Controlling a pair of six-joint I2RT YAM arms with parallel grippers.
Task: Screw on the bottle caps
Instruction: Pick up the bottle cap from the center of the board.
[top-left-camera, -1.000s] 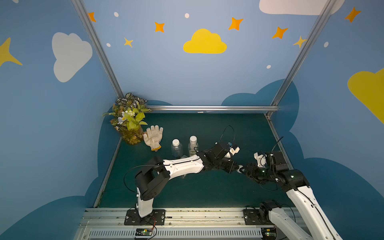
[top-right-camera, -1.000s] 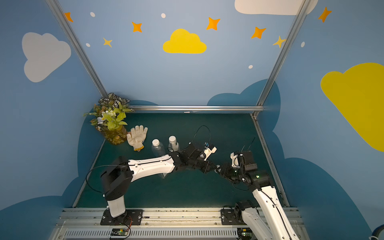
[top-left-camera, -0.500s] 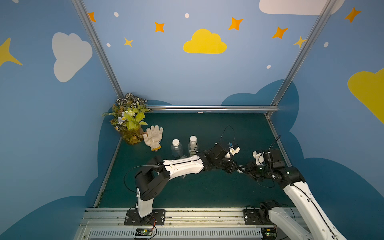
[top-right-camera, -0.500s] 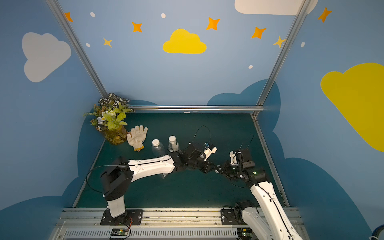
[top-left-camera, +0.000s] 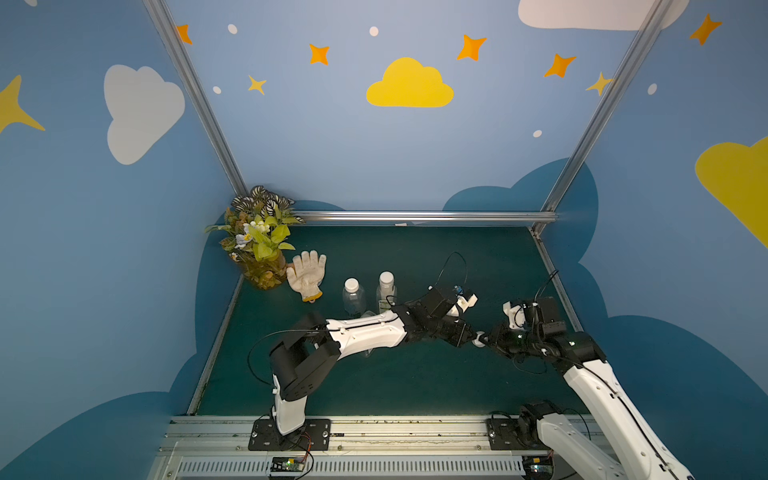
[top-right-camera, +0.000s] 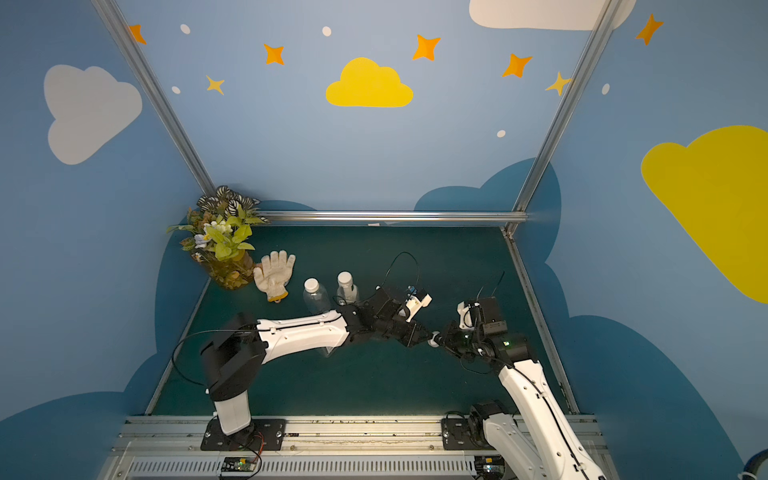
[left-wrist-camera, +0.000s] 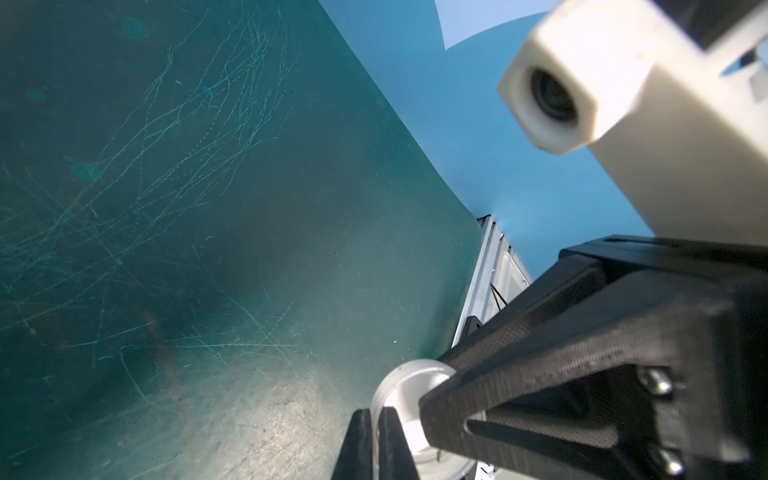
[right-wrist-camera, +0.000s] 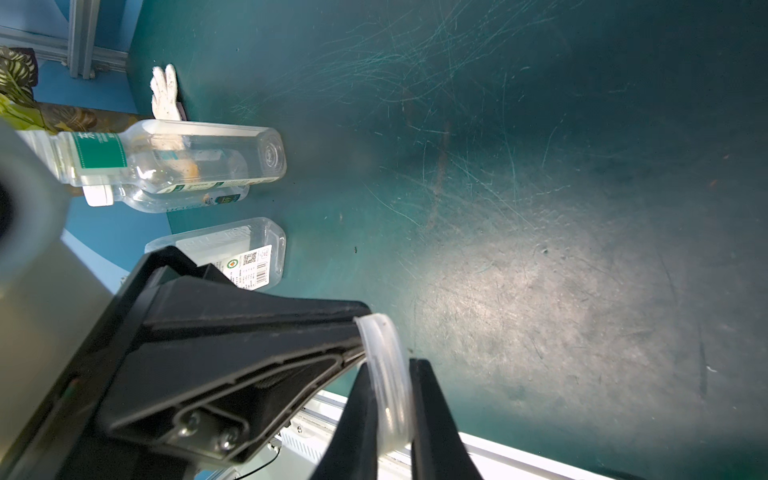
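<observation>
The cap (left-wrist-camera: 409, 386) is hanging in the air between the two grippers, clear of the table (right-wrist-camera: 540, 208), and both are gripping it at once. The left gripper (left-wrist-camera: 376, 415) is pressed almost together, nipping what looks like the cap's thin side wall, with one finger inside the hollow and one outside. The right gripper (right-wrist-camera: 390, 370) is pinching the cap across its thin dimension, one finger seemingly on the flat top and the other over the open mouth.

The cap is probably light, stiff and smooth. Its weight is no worry, but it could slip or pivot, especially in a nip on the wall alone. For threading, a hold across the round side, leaving the mouth free, would likely serve better.

The flat-sided bottle (right-wrist-camera: 245, 249) is standing just beyond the left gripper, partly behind it, with its neck hidden. It looks thin-walled and empty, so it is probably easy to tip or dent and is best held on its flat sides. Two other bottles (top-left-camera: 354, 296) (top-left-camera: 386, 289), farther off past the left arm, are already wearing caps.
</observation>
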